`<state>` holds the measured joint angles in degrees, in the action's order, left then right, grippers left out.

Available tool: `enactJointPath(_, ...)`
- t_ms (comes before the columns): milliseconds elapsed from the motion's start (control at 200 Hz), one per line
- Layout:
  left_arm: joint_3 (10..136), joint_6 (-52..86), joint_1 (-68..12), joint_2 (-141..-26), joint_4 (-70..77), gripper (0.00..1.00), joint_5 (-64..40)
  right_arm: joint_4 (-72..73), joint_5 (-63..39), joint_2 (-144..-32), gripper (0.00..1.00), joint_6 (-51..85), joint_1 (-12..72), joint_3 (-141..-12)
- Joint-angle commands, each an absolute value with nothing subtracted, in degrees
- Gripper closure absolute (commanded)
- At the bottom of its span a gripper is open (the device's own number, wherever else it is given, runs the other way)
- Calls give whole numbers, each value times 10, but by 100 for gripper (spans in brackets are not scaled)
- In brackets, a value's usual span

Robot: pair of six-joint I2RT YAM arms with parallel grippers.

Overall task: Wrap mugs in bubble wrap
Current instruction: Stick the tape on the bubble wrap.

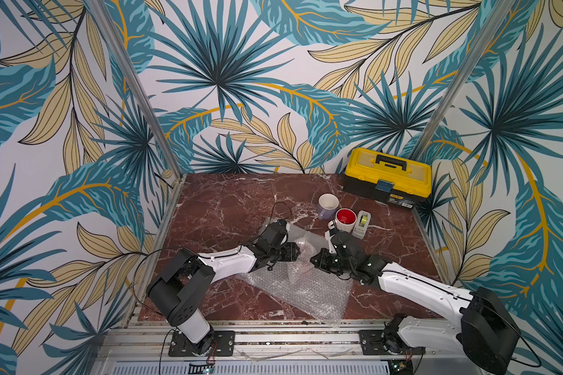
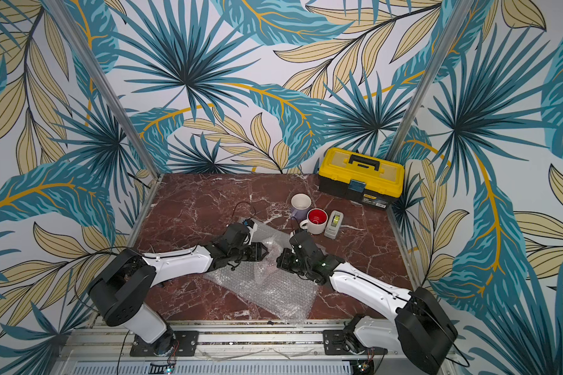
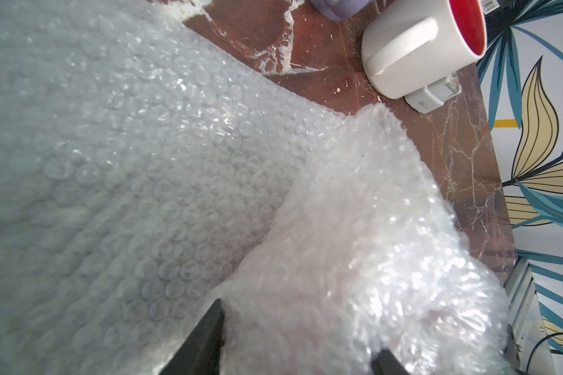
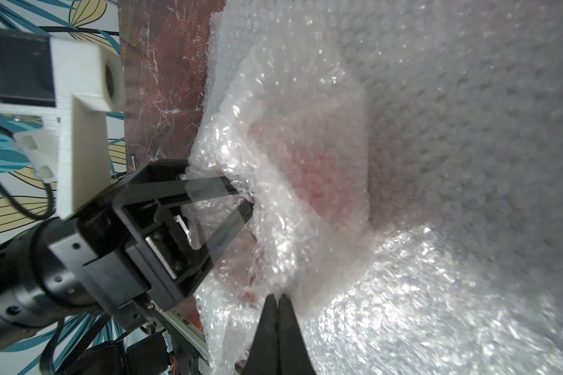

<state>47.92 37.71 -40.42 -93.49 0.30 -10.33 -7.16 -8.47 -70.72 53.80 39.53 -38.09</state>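
A crinkled bubble wrap bundle (image 1: 303, 256) sits mid-table on a flat bubble wrap sheet (image 1: 306, 292). A reddish tint (image 4: 316, 185) shows through the bundle; the mug inside is otherwise hidden. My left gripper (image 3: 298, 341) has its fingers (image 3: 208, 334) on either side of the bundle, still part open. My right gripper (image 4: 278, 297) is shut, pinching a gathered fold of the wrap at the bundle's right side (image 1: 311, 259). A lavender mug (image 1: 327, 206) and a white mug with a red inside (image 1: 345, 220) stand upright behind the right gripper.
A grey spirit level (image 1: 362, 224) stands right next to the white mug. A yellow and black toolbox (image 1: 387, 175) sits at the back right corner. The flat sheet's near corner (image 1: 335, 319) reaches the table's front rail.
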Motion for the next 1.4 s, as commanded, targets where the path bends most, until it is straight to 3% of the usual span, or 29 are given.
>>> enactJointPath(0,485,366,-406,-952,-25,45,-97,-101,-84,-724,100,544,397,-383)
enactJointPath(355,486,366,-406,-954,-25,45,-98,-112,-76,-714,100,530,398,-391)
enactJointPath(496,487,365,-406,-955,-25,45,-99,-119,-59,-692,85,524,397,-396)
enactJointPath(681,488,366,-406,-956,-25,45,-100,-153,-54,-688,80,523,397,-400)
enactJointPath(1397,490,369,-410,-954,-24,45,-98,-207,-16,-705,78,533,398,-418)
